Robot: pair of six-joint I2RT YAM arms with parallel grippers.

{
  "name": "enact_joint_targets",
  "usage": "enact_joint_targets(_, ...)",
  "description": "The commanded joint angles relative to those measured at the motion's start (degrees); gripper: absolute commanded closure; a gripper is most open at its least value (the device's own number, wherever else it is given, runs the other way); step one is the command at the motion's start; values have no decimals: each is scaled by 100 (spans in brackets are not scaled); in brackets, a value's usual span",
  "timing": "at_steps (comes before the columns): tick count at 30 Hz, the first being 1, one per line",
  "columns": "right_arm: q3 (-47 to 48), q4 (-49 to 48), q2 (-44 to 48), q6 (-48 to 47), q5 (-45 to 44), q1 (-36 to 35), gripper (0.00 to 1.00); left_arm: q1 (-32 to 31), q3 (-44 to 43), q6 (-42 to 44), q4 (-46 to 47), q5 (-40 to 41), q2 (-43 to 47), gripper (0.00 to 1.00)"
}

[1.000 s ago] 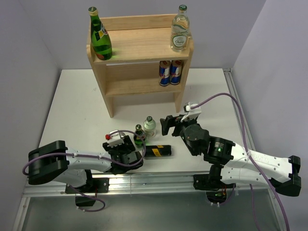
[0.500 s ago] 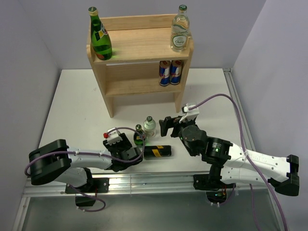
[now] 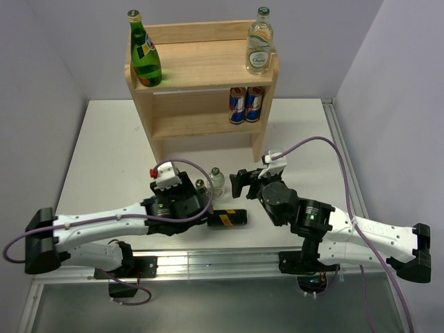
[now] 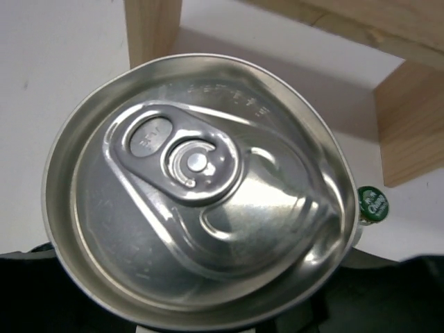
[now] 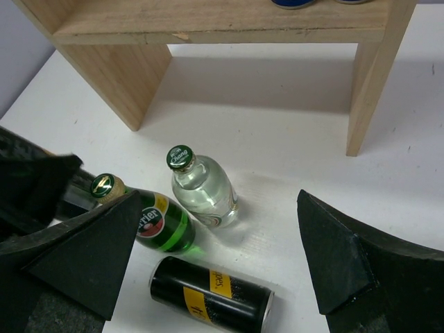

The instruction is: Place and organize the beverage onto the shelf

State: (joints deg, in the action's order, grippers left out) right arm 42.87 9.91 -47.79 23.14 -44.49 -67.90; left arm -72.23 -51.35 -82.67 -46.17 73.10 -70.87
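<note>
A can (image 4: pixel 198 201) with a silver pull-tab top fills the left wrist view, and my left gripper (image 3: pixel 186 202) is shut on it; its body is hidden under the wrist in the top view. On the table just right of that gripper stand a small green bottle (image 5: pixel 159 223) and a small clear bottle (image 5: pixel 205 191). A black and yellow can (image 5: pixel 211 295) lies on its side in front of them. My right gripper (image 5: pixel 219 208) hangs open above these, a little to their right, holding nothing. The light-wood shelf (image 3: pixel 201 66) stands at the back.
On the shelf's top board a tall green bottle (image 3: pixel 144 55) stands at the left and a clear bottle (image 3: pixel 259 52) at the right. Two blue and silver cans (image 3: pixel 245 104) stand at the right of the lower tier. Shelf legs (image 5: pixel 371 83) reach the table behind the small bottles.
My left gripper has shut on the can and moved up and slightly toward the shelf, its arm stretching out. The right gripper has hardly moved.
</note>
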Motion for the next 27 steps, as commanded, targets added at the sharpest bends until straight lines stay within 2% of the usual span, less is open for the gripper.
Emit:
enact_joint_targets(1,-51,-156,226,59,-69,-30,0,217,-165,3129,1728,417,722,100)
enact_joint_targets(2,-68,-156,252,51,-77,-30,0,357,62,3839,2387,-98,1011,100)
enact_joint_targets(3,-68,-148,279,68,-69,-30,0,750,186,4447,3620,-538,1144,100)
enact_joint_targets(4,-86,-139,323,60,-77,-22,0,1006,265,5123,3955,-934,1259,100)
enact_joint_targets(5,-77,-121,332,68,-95,-22,0,1261,310,5304,4210,-1303,1373,100)
enact_joint_targets(6,-95,-104,349,77,-95,-30,0,1812,267,5479,4396,-1977,1366,100)
enact_joint_targets(9,-139,-86,428,95,-113,-30,0,2657,-260,5813,4310,-2728,919,100)
enact_joint_targets(13,-183,-86,490,68,-156,-30,0,3284,-1234,6096,4169,-3328,92,100)
enact_joint_targets(17,-183,28,542,25,-226,-30,0,3846,-1500,6017,4414,-3917,-339,100)
enact_joint_targets(27,-411,55,868,-64,-297,-22,0,4296,-1799,6114,4730,-3970,-630,100)
